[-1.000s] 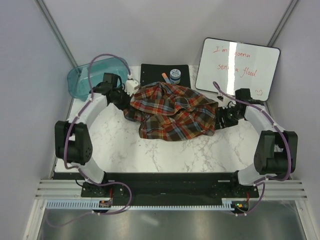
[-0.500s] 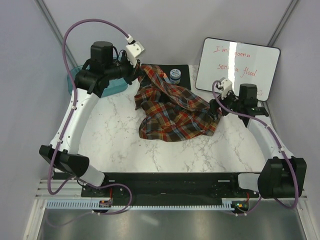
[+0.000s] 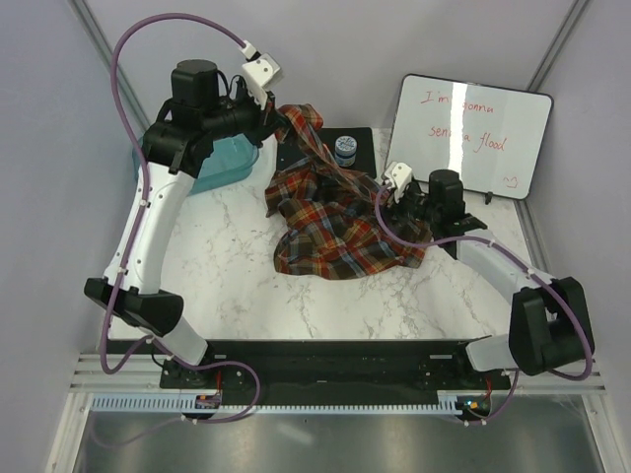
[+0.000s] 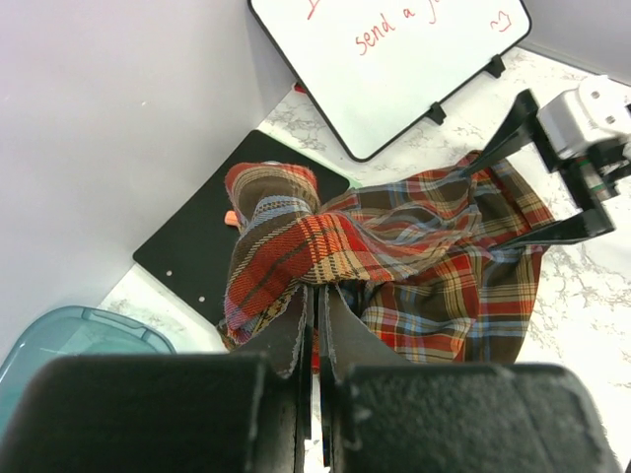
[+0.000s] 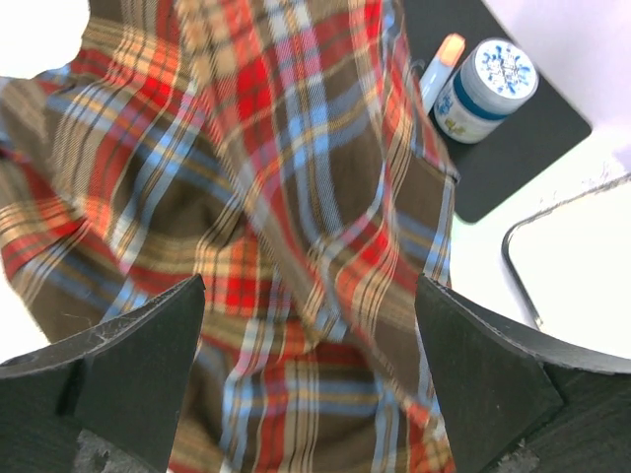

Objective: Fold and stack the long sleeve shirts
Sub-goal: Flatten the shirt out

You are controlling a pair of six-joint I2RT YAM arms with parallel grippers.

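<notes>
Holding shirt point(image 3: 335, 227) up by one corner: left gripper point(image 4: 315, 305) is pinching fabric, jaws fully closed, rest heaped on the table point(image 3: 227, 286). Right gripper point(image 5: 308, 296) is hovering over the heap, wide open and empty. Looks like the spreading-out step; next, right needs to grab a second edge.

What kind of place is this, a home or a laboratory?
Most likely a robot laboratory cell: a left arm and right arm mounted at a marble-pattern table, plain grey walls closing it in, and a handwritten whiteboard near the plaid shirt.
</notes>
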